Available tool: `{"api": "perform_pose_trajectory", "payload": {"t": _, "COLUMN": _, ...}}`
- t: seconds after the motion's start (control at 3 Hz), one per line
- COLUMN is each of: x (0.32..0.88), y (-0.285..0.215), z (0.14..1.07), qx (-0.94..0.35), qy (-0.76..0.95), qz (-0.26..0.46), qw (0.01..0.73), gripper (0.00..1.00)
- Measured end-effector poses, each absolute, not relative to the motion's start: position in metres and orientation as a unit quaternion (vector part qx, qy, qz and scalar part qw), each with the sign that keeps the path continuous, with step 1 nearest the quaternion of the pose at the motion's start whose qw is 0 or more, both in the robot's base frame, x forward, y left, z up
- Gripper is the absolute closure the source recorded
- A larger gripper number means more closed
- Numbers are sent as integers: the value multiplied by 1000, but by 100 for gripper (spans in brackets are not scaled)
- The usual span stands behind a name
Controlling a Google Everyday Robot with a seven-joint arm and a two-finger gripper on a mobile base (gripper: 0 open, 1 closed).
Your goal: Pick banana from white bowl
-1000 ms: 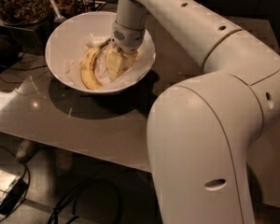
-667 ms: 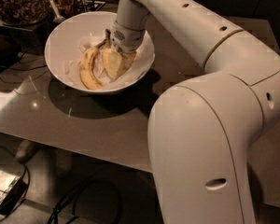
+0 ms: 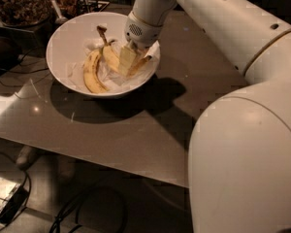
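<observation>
Banana (image 3: 109,56) could slip and fall back: the end effector (image 3: 129,59), down in the white bowl (image 3: 58,42), looks clamped on it, and its stem tips up.

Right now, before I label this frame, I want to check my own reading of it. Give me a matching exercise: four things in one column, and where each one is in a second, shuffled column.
Things
1. banana
2. curved banana
3. tool
4. table

Places
A. under the white bowl, carrying it
B. down inside the bowl, at its right side
C. against the tool, dark stem pointing up
D. lying on the crumpled paper, left of the other banana

Pairs: 1-C; 2-D; 3-B; 4-A
</observation>
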State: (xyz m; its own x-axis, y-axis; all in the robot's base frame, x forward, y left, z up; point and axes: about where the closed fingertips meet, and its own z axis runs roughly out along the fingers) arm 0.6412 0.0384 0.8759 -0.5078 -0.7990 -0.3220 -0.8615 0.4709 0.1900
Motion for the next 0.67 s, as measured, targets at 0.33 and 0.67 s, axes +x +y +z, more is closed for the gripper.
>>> {"api": "perform_pose_trajectory", "payload": {"t": 0.33, "x": 632, "y": 36, "z": 889, "qx": -501, "qy": 841, "qz": 171, "qw": 109, "gripper": 100}}
{"api": "perform_pose_trajectory", "payload": {"t": 0.67, "x": 624, "y": 34, "z": 900, "qx": -514, "qy": 831, "qz": 177, "qw": 119, "gripper": 100}}
